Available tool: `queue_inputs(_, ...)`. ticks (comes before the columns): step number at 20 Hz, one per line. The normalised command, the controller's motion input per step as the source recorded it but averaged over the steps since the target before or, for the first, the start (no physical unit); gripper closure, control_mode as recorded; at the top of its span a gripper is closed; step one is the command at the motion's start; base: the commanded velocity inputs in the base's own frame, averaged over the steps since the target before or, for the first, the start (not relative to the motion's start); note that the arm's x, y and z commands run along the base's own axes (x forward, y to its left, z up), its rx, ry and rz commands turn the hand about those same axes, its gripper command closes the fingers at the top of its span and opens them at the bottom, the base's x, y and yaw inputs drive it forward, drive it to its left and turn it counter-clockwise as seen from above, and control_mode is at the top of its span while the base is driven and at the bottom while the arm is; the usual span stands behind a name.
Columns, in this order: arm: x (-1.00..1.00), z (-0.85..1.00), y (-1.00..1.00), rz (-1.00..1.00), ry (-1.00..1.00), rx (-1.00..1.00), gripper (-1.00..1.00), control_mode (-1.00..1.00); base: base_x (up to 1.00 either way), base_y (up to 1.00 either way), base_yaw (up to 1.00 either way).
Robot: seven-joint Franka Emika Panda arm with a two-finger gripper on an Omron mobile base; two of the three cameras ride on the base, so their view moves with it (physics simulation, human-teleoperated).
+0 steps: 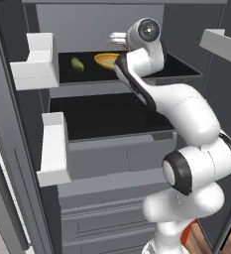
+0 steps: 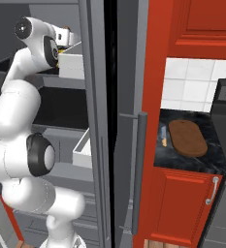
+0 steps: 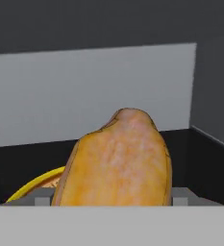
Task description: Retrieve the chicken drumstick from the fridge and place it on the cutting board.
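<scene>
One chicken drumstick [image 3: 116,161] | golden-orange, lumpy (close up) | above yellow plate [image 3: 29,186]

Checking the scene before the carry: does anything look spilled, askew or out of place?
Nothing stands out. The fridge stands open, the yellow plate and a green vegetable sit flat on its top shelf, the chicken drumstick shows close before the hand, and the cutting board lies flat on the counter.
</scene>
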Motion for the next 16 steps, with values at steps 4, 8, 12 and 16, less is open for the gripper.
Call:
queue_inputs(4,-0.87,0.41,-0.01,-0.08,-0.05,0.00,1.00,-1.00,0.00,0.00,0.00)
queue_inputs(8,-0.92,0.05,-0.03,-0.07,-0.02,0.00,1.00,-1.00,0.00,0.00,0.00)
queue_inputs(12,-0.98,0.00,-0.08,-0.04,-0.03,0.00,1.00,-1.00,0.00,0.00,0.00)
queue_inputs(16,-1.00,0.02,-0.10,-0.05,-0.05,0.00,1.00,-1.00,0.00,0.00,0.00)
